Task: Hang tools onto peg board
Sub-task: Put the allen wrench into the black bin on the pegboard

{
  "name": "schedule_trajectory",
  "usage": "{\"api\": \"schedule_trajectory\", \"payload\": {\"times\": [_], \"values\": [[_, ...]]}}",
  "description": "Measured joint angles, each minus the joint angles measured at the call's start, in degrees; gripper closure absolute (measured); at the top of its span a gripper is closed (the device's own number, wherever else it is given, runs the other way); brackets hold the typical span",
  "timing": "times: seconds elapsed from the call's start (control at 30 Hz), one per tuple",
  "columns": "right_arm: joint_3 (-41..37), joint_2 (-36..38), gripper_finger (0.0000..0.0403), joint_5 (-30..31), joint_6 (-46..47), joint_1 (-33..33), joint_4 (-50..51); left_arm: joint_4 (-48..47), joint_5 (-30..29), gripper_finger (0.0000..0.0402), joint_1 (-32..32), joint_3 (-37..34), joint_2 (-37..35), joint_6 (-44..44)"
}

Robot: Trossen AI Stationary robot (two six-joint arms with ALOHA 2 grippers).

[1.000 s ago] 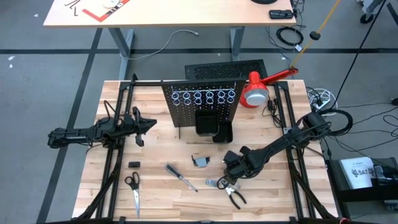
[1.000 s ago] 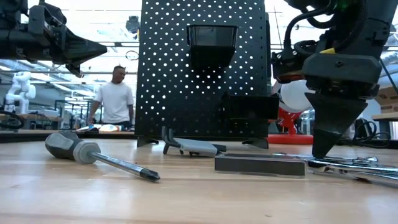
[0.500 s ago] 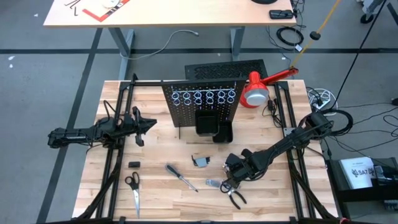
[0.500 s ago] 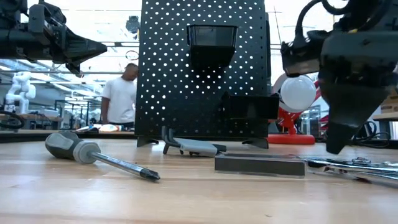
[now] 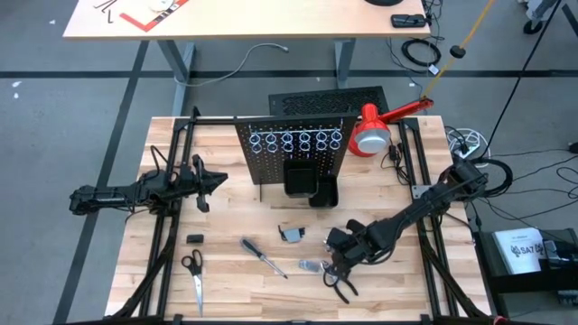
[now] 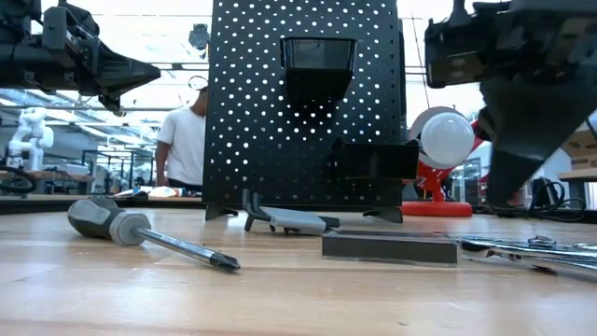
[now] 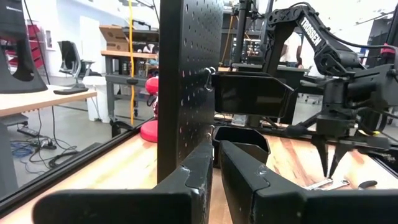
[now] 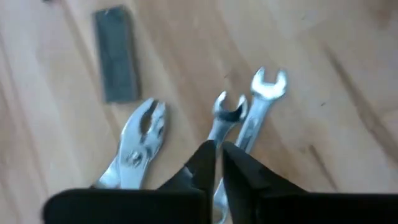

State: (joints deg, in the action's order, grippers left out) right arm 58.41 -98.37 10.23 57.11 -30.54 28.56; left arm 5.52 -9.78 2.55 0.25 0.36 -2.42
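Note:
The peg board (image 5: pixel 293 149) stands upright at the table's far middle, with silver rings along its top and a black bin (image 5: pixel 298 178). The tools lie flat on the wood. They are a dark-handled screwdriver (image 5: pixel 262 257), a grey metal piece (image 5: pixel 291 235), two silver wrenches (image 8: pixel 239 118) and pliers (image 8: pixel 140 140). My right gripper (image 8: pixel 219 155) hangs above the wrenches, pointing steeply down. Only a slit shows between its fingers, and nothing is in it. My left gripper (image 5: pixel 221 179) waits level at the table's left, shut and holding nothing.
Scissors (image 5: pixel 192 271) and a small black block (image 5: pixel 194 238) lie near the left front. A dark bar (image 6: pixel 390 245) lies beside the wrenches. A red lamp (image 5: pixel 372 131) stands right of the board, with a flat slotted panel (image 5: pixel 325 101) behind it. A person stands beyond the table.
My right gripper has risen from the table beside the wrenches and drawn a little toward the near edge, tipping as it went. The wrenches and pliers have stayed flat on the wood. The person in the background has walked to the right.

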Motion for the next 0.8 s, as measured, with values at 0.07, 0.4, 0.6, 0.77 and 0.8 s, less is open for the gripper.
{"api": "schedule_trajectory", "payload": {"times": [0.07,0.4,0.6,0.77,0.8], "values": [[0.02,0.02,0.0339,-1.25,-0.85,-0.71,0.3,-0.02,0.01,0.0361,0.0,0.0,0.0,0.01],[0.07,-0.13,0.0231,-4.53,-2.54,-3.33,5.77,-0.01,0.02,0.0361,0.0,0.0,0.0,0.15],[0.09,-0.63,0.0241,-4.33,-2.54,-3.33,7.2,0.16,0.83,0.0361,0.0,0.0,0.0,0.21],[0.11,-0.63,0.0245,-2.71,-2.43,-3.33,7.45,1.6,6.13,0.0361,-0.05,1.31,0.02,1.73],[0.11,-0.63,0.0245,-2.62,-2.43,-3.33,7.4,2.88,7.31,0.0361,-0.04,2.15,0.02,1.73]]}}
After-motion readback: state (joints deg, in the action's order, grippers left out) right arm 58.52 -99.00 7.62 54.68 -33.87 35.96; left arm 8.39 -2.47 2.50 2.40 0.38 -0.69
